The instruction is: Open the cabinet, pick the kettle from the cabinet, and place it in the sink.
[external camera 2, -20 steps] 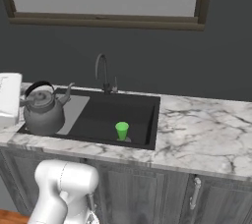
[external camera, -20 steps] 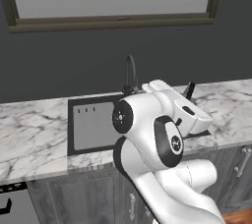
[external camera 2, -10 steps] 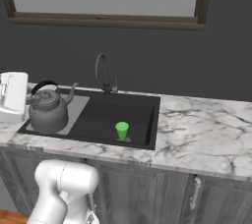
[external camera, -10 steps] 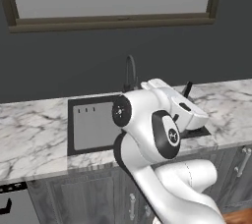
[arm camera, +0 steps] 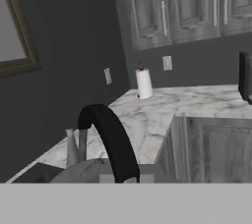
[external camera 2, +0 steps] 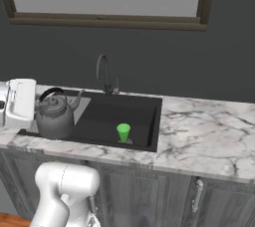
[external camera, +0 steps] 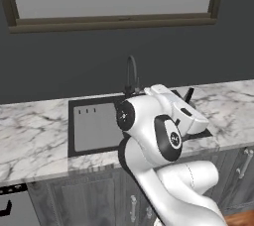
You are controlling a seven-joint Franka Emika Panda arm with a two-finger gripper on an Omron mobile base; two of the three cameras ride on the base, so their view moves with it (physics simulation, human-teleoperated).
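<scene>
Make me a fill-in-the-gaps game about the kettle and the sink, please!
1. The kettle hangs over the ___ end of the sink, seen from the right base view.
2. The small cup standing in the sink is bright ___.
3. The curved faucet stands at the sink's ___ edge.
4. The kettle's arched handle is ___ in colour.

Missing words: left; green; back; black
</scene>
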